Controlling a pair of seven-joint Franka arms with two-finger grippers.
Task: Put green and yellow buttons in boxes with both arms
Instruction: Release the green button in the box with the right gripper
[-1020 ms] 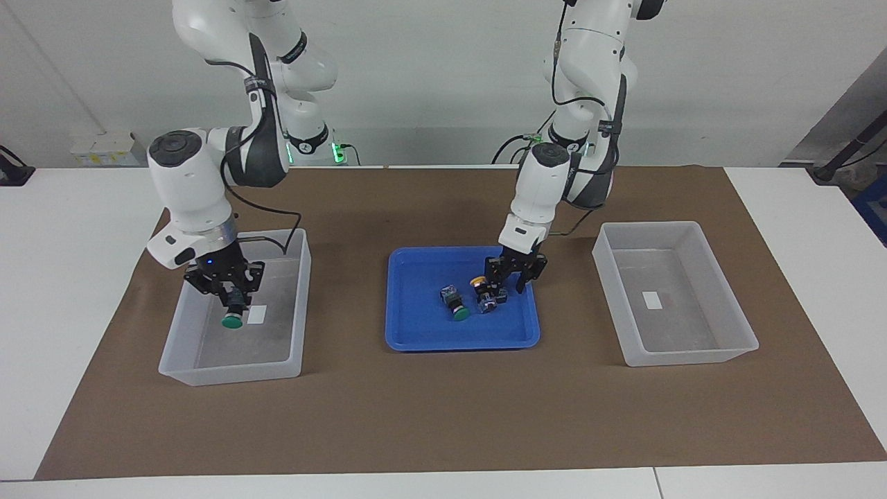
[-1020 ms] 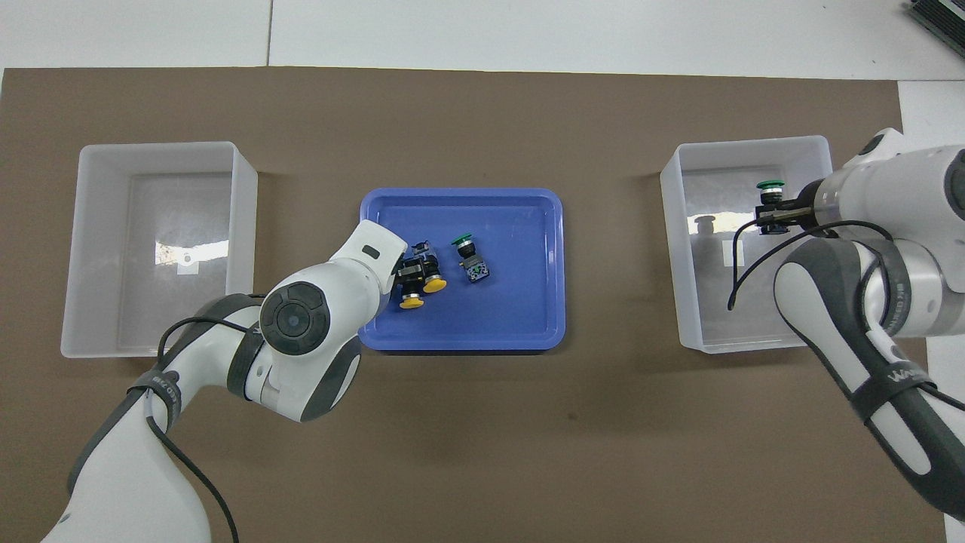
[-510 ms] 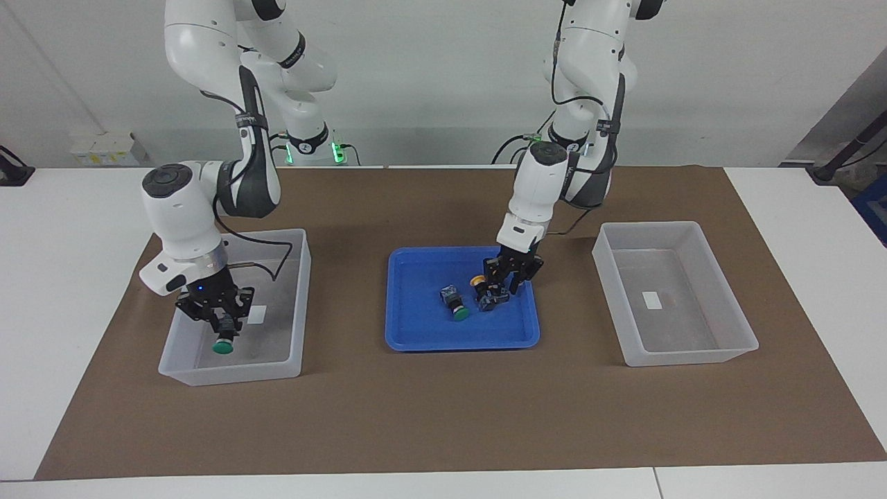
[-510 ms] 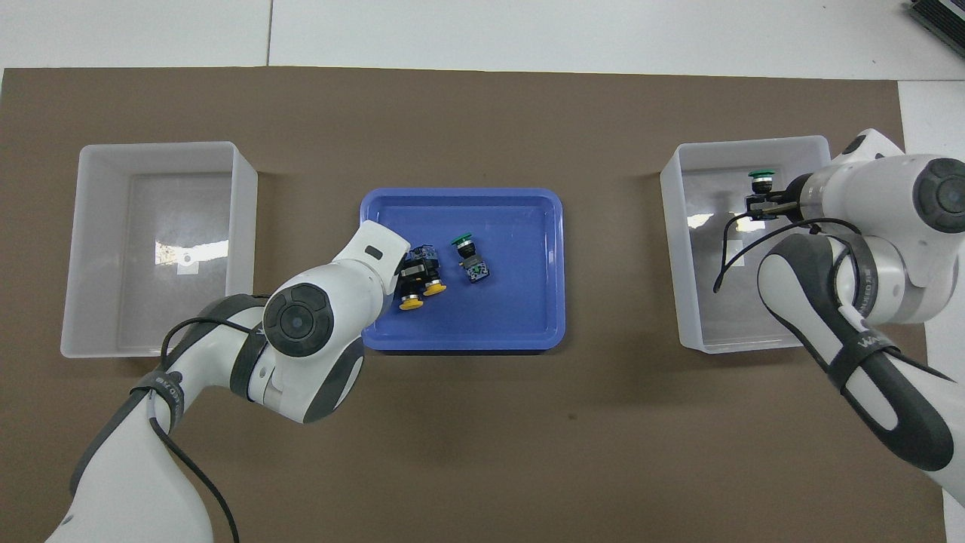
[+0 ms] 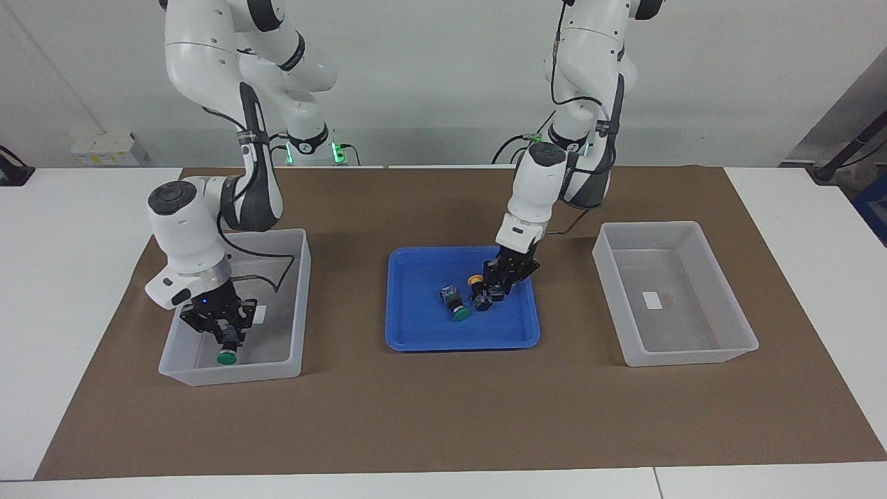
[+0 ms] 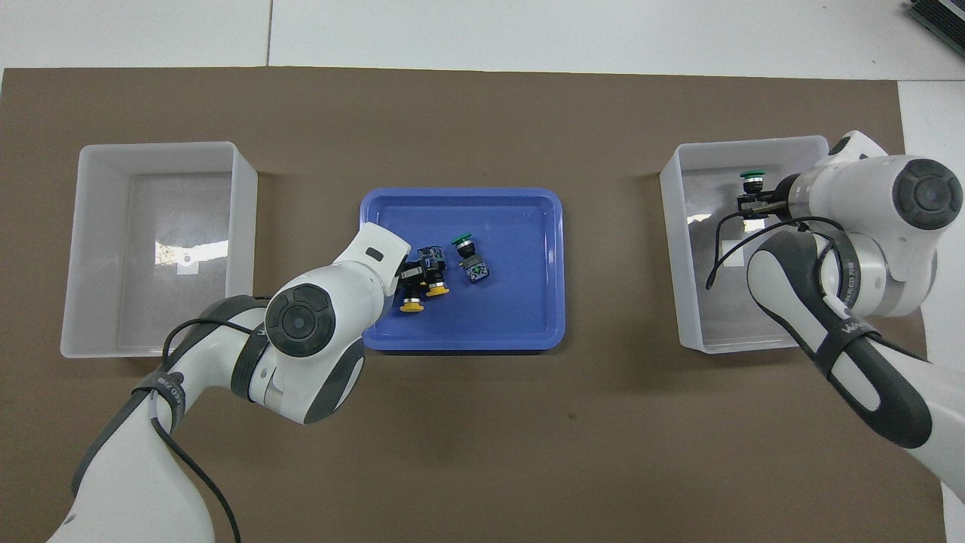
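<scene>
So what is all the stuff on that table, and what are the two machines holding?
Green buttons: two; one lying in the blue tray, one held low inside the box at the right arm's end.
Yellow buttons: two, side by side in the tray.
Blue tray: one, mid-table.
Boxes: two, translucent white; one at the right arm's end, one at the left arm's end, nothing in it but a white label.
Brown mat: one, under everything.
Right pincer: shut on the green button.
Left pincer: shut and empty, beside the yellow buttons in the tray.
</scene>
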